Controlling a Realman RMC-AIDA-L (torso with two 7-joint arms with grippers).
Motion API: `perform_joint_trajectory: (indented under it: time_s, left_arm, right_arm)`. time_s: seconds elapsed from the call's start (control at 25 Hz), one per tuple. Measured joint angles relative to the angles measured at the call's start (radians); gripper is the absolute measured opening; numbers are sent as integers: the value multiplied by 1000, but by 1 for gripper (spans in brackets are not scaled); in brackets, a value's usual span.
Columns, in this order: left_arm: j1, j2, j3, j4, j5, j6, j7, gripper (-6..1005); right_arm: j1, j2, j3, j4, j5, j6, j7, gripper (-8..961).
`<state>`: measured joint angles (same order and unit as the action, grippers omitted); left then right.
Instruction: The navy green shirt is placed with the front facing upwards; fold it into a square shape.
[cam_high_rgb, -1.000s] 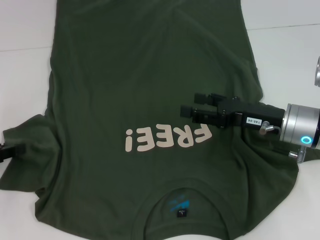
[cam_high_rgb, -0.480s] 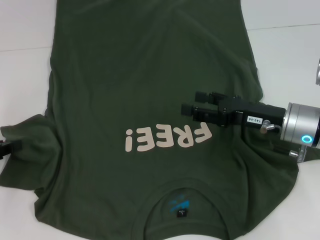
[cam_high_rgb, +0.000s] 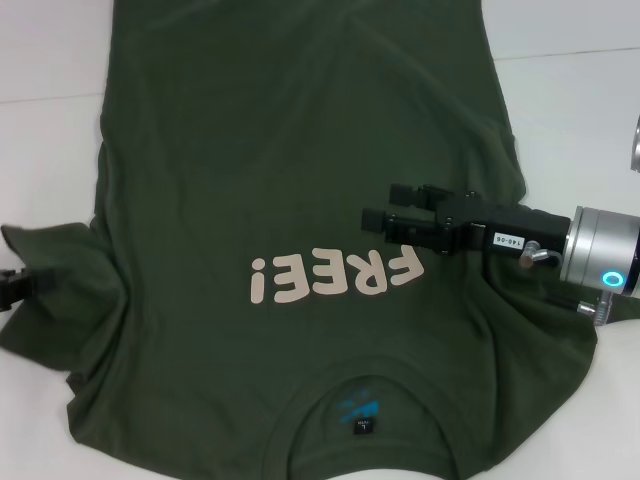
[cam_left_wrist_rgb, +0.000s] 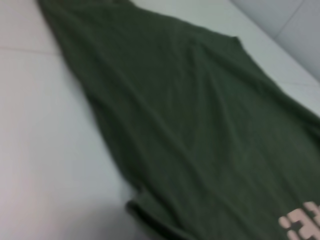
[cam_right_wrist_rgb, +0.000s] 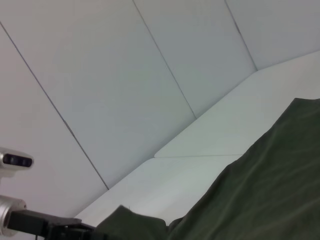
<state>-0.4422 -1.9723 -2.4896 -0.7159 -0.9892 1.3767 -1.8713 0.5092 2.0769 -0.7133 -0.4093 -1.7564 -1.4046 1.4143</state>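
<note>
A white work surface (cam_high_rgb: 560, 90) fills the scene, crossed by thin dark seams where its panels meet (one seam runs across the far side in the head view). In the right wrist view, pale grey wall panels (cam_right_wrist_rgb: 125, 75) rise behind the surface, divided by slanting joint lines, and a small grey camera-like device (cam_right_wrist_rgb: 15, 161) sits at the frame's edge.

right claw (cam_high_rgb: 378, 205) above navy green shirt (cam_high_rgb: 290, 140)

We see the shirt (cam_high_rgb: 300, 180) spread on the table (cam_high_rgb: 50, 60), collar nearest us; the right gripper (cam_high_rgb: 385, 215) hangs over its chest (right side), the left gripper (cam_high_rgb: 15, 287) at its left sleeve.
</note>
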Motion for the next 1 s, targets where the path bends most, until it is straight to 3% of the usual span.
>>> perform_joint_trajectory:
  time_s: [0.24, 1.0]
  left_arm:
    - [-2, -35, 8, -68, 8, 34, -38, 115]
    - [-18, -117, 27, -68, 9, 28, -59, 113]
  right_arm:
    - [0, 2, 0, 0, 0, 1, -1, 896]
    - [-4, 5, -5, 2, -6, -5, -2, 896]
